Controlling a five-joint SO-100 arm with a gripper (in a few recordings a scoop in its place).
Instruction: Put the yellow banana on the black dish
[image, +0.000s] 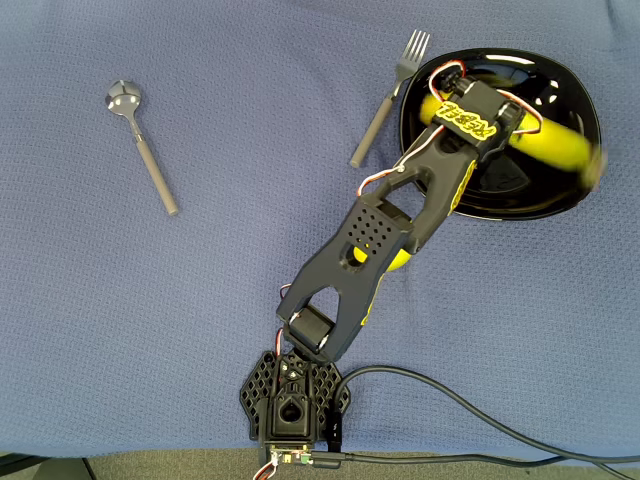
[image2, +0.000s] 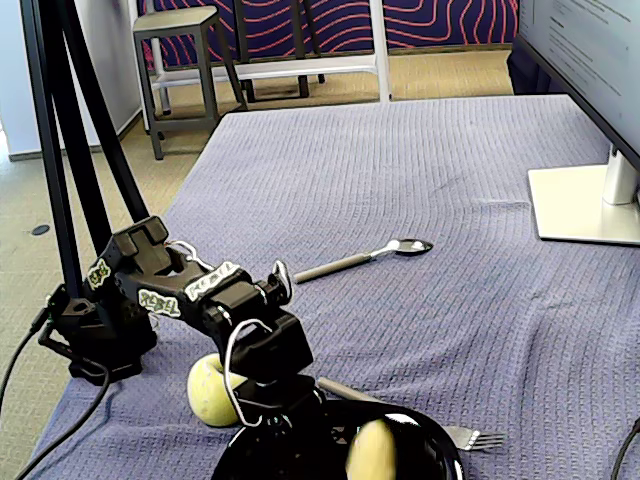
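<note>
While the blue cloth (image: 200, 300) covers the whole table, the black arm (image: 370, 240) reaches from its base at 6 o'clock of the overhead view toward 2 o'clock. A monitor (image2: 590, 80) stands at 3 o'clock of the fixed view. The dish (image: 560, 195) sits at 2 o'clock of the overhead view, and the gripper (image: 500, 125) hangs over its middle. The banana (image: 565, 148) lies across the dish, partly under the gripper; its right end is blurred and reaches the dish rim. Whether the fingers are closed on the banana or apart, I cannot tell, because the gripper body hides them. An apple (image2: 212, 390) rests on the cloth under the arm, just beside the dish at its 8 o'clock in the overhead view. A fork (image: 388, 100) lies at the dish's 9 o'clock, near its rim. A spoon (image: 140, 145) lies well apart, at 10 o'clock of the overhead view.
</note>
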